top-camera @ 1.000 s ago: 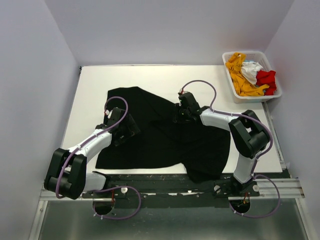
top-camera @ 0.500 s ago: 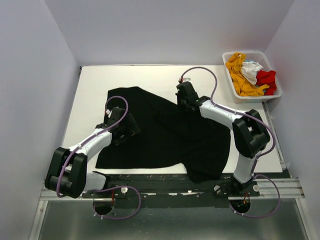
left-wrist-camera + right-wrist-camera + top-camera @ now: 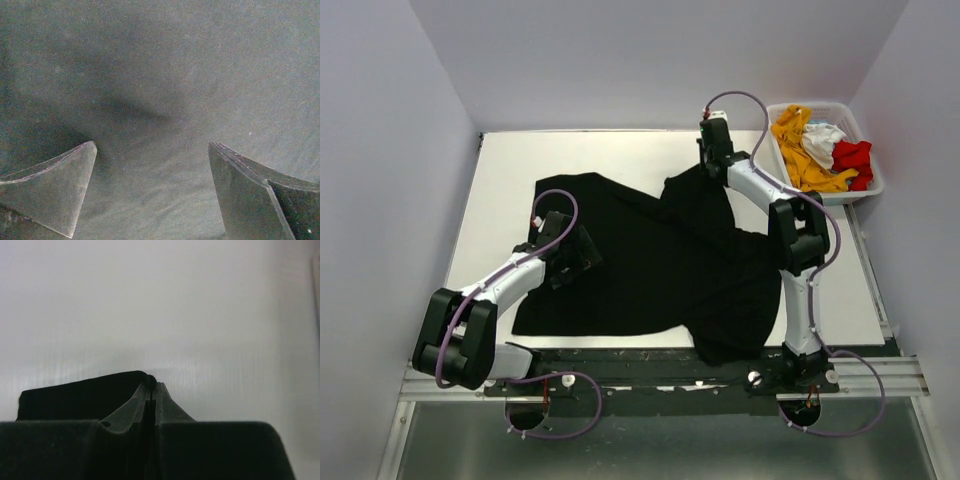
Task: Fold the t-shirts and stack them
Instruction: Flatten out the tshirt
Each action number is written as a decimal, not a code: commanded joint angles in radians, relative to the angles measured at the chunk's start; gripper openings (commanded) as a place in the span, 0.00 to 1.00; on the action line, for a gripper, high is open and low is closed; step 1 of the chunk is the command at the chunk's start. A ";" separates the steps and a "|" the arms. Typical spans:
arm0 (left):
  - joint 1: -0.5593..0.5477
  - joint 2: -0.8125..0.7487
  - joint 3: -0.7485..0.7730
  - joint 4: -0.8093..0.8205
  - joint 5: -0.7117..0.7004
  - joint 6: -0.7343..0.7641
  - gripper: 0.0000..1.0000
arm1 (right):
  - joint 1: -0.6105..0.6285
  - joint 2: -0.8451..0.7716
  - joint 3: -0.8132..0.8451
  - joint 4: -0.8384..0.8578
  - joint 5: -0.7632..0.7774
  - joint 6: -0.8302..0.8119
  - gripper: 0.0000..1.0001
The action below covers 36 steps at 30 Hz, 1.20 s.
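Inside the basket (image 3: 832,197) lie three crumpled t-shirts (image 3: 820,150).

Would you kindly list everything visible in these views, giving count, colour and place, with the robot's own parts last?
black t-shirt: one, black, spread across the middle of the table, one edge pinched up at the far right.
orange-yellow t-shirt: one, orange-yellow, bunched in the basket's left part.
white t-shirt: one, white, middle of the basket.
red t-shirt: one, red, right side of the basket.
basket: one, white, far right corner of the table.
table: one, white.
left arm and right arm: two, white and black, purple cables, bases at the near edge.
left tool: one, black, open over the black t-shirt.
right tool: one, black, shut on the black t-shirt's edge.
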 commanded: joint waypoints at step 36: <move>-0.033 0.017 0.057 -0.037 0.044 0.036 0.98 | -0.188 -0.058 -0.280 -0.063 -0.234 0.374 1.00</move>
